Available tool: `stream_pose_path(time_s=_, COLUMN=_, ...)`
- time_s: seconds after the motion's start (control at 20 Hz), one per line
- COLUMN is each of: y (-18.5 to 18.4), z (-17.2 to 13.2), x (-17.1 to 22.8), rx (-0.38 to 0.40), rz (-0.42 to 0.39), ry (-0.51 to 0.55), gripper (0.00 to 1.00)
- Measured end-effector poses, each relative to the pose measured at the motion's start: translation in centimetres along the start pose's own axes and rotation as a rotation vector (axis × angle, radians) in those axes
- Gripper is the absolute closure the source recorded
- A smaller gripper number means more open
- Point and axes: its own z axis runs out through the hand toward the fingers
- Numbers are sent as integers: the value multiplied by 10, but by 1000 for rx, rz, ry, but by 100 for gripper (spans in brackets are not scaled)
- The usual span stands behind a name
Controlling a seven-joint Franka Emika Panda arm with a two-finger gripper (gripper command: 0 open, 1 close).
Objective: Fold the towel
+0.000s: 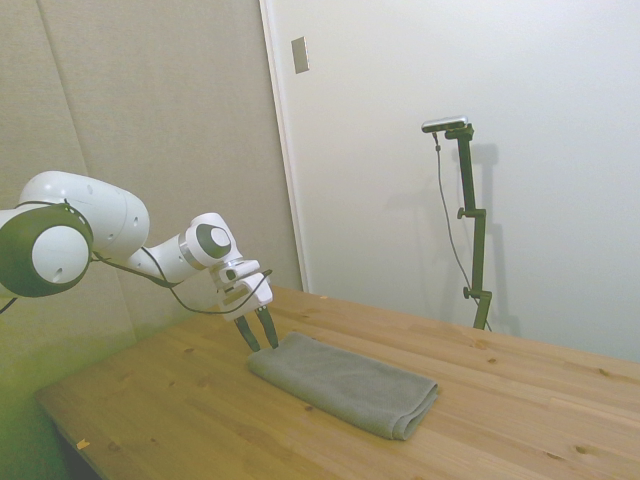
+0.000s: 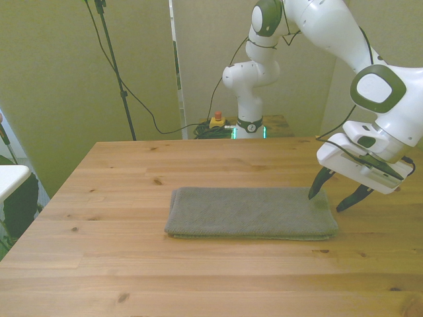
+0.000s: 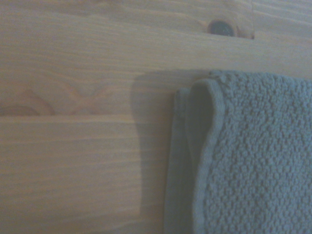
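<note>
The towel (image 2: 250, 212) already lies as a layered strip mid-tabletop (image 2: 132, 264), and the gripper (image 2: 336, 198) hangs over its end on the front view's right, jaws spread and empty, so probably another fold remains.

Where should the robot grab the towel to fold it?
Probably at the short end of the towel on the front view's right, where the gripper hovers with jaws open. The wrist view shows hemmed layers lying slightly apart there, so a corner looks easy to pinch. Coming down from above seems best, since the towel lies flat on the table.
</note>
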Motion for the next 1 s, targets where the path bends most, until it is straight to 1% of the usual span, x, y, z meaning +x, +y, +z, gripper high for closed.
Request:
stream_pose_path(time_s=0.25, y=-1, z=7, x=4, rx=-5, rz=11, ry=60, gripper=0)
stream_pose_path(time_s=0.55, y=2, z=13, x=10, rx=-21, rz=35, ry=92, gripper=0)
stream_pose_path(time_s=0.6, y=3, z=15, x=13, rx=-24, rz=42, ry=91, gripper=100)
stream_pose_path(time_s=0.8, y=7, z=21, x=23, rx=-26, rz=58, ry=87, gripper=100)
stream_pose_path(time_s=1.0, y=9, z=22, x=25, rx=-19, rz=61, ry=86, gripper=100)
